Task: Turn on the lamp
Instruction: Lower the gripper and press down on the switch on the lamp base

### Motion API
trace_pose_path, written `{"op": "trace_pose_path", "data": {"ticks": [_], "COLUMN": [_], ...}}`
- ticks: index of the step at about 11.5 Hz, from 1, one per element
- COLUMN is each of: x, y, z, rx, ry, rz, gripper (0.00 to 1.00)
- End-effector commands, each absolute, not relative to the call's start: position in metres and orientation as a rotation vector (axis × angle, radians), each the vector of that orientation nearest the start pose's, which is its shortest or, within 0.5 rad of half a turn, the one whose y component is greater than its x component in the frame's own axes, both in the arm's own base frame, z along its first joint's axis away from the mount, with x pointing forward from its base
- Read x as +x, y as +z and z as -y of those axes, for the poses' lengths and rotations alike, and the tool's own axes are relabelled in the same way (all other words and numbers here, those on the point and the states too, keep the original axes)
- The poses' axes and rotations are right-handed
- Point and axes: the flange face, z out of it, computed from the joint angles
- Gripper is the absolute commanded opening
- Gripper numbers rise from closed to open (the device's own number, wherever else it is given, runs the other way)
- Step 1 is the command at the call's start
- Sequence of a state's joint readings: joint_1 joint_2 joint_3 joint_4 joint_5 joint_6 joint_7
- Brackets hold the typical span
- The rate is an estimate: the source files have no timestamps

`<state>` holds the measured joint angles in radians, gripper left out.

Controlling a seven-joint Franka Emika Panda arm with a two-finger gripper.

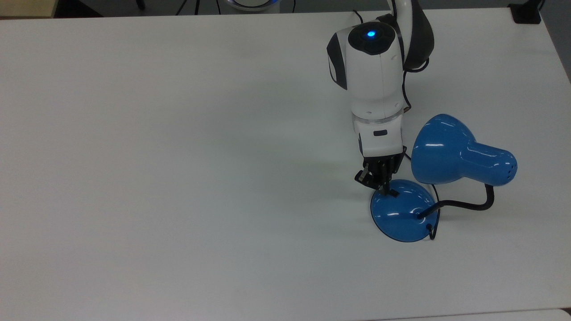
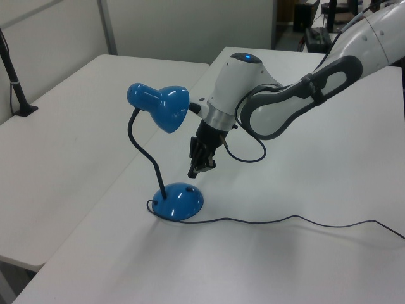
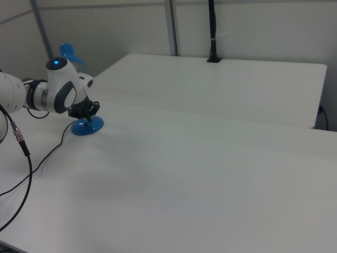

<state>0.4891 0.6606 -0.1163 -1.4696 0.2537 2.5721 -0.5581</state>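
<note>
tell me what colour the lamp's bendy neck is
Black. The neck stands out best in the left view, curving from the blue base up to the blue shade.

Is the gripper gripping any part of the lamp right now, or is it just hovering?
Nothing is held. The gripper hangs just above the lamp base, apart from it in the left view, with nothing between its fingers.
</note>
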Motion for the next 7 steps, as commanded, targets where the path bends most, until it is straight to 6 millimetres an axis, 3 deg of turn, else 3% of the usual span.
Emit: {"op": "trace_pose_path", "data": {"ticks": [1, 7], "x": [0.695, 0.690], "y": [0.342, 0.332], "z": [-0.303, -0.317], "rx": [-2.748, -2.741], "ry": [-0.728, -0.726], "rz": [1.120, 1.123], "gripper": [0.04, 0.04]}}
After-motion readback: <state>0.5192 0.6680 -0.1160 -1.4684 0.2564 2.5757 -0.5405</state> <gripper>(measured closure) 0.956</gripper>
